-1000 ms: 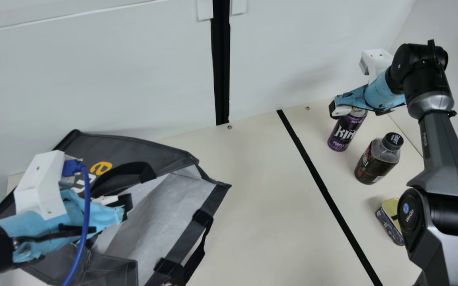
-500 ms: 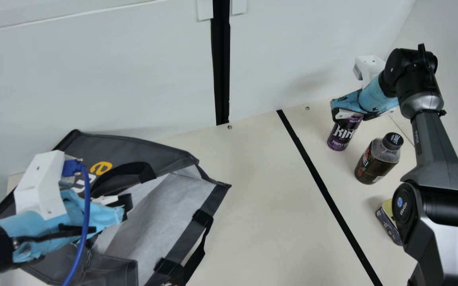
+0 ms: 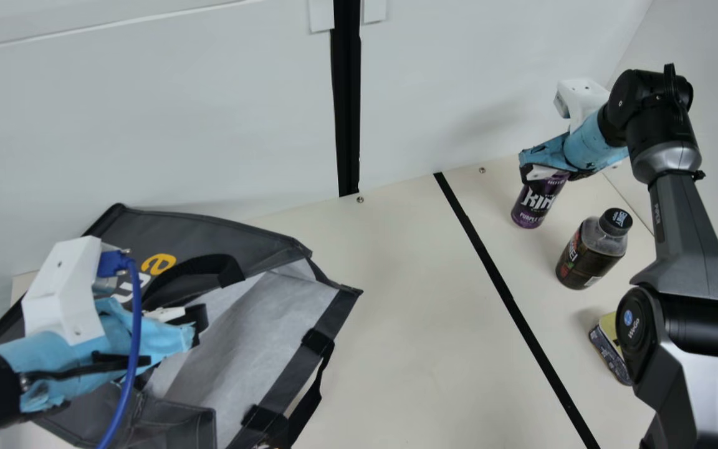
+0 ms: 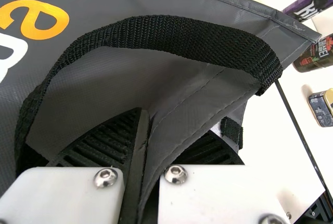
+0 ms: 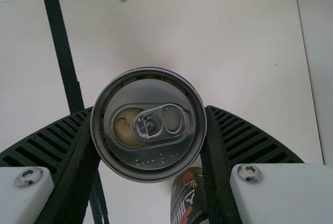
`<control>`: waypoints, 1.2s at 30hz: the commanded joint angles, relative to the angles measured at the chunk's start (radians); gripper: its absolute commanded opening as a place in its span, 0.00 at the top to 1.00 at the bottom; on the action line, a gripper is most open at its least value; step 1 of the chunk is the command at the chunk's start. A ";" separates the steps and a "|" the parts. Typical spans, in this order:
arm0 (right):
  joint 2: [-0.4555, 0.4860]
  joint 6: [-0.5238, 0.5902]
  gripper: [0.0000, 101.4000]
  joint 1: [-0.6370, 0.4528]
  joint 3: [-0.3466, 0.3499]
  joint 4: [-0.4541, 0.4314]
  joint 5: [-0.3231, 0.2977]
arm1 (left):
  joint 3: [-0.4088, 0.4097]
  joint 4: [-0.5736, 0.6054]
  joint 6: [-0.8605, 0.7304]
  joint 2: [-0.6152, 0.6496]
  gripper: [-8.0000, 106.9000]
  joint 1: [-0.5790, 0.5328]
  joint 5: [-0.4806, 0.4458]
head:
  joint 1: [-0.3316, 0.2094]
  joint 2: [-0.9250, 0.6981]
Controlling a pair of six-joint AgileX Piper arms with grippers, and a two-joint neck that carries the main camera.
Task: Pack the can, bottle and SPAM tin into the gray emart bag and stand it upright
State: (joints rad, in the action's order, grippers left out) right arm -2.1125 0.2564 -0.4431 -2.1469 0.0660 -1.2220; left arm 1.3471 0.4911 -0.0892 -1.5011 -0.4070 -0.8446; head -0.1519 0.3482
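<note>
one gray bag (image 3: 228, 231), one purple can (image 3: 535, 206), one bottle (image 3: 585, 257), one tin (image 3: 607, 354), two bag handles (image 3: 197, 265), two arms (image 3: 680, 215)

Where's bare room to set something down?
Mainly the cream table between the open gray fabric bag and the long black strip. Across the strip it is crowded: the right end effector grips the purple metal can, with the dark black-capped bottle and flat yellow-topped tin nearby.

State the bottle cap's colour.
Black cap with white print on top; clearest in the main view.
</note>
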 commanded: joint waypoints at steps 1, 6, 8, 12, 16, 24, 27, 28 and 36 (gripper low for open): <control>0.011 0.006 1.00 0.004 0.003 0.006 0.002 | 0.000 0.000 0.000 0.000 1.00 0.000 0.000 | -0.023 0.001; 0.049 0.019 1.00 0.019 0.020 0.009 0.002 | 0.000 0.000 0.000 0.000 1.00 0.000 0.000 | -0.023 0.001; 0.067 0.024 1.00 0.026 0.030 0.009 0.002 | 0.000 0.000 0.000 0.000 1.00 0.000 0.000 | -0.023 0.001; 0.108 0.035 1.00 0.040 0.059 0.007 0.002 | 0.000 0.000 0.000 0.000 1.00 0.000 0.000 | -0.023 0.001; 0.153 0.052 1.00 0.054 0.096 0.006 0.002 | 0.000 0.000 0.000 0.000 1.00 0.000 0.000 | -0.023 0.001; 0.252 0.088 1.00 0.088 0.179 0.004 0.002 | 0.000 0.000 0.000 0.000 1.00 0.000 0.000 | -0.023 0.001; 0.289 0.098 1.00 0.106 0.210 0.001 0.002 | 0.000 0.000 0.000 0.000 1.00 0.000 0.000 | -0.023 0.001; 0.301 0.101 1.00 0.113 0.220 0.000 0.002 | 0.000 0.000 0.000 0.000 1.00 0.000 0.000 | -0.023 0.001; 0.394 0.113 1.00 0.174 0.304 -0.011 0.002 | 0.000 0.000 0.000 0.000 1.00 0.000 0.000 | -0.023 0.001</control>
State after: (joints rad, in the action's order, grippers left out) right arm -1.7304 0.3707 -0.2763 -1.8545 0.0569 -1.2204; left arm 1.3471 0.4911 -0.0892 -1.5011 -0.4070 -0.8446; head -0.1519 0.3482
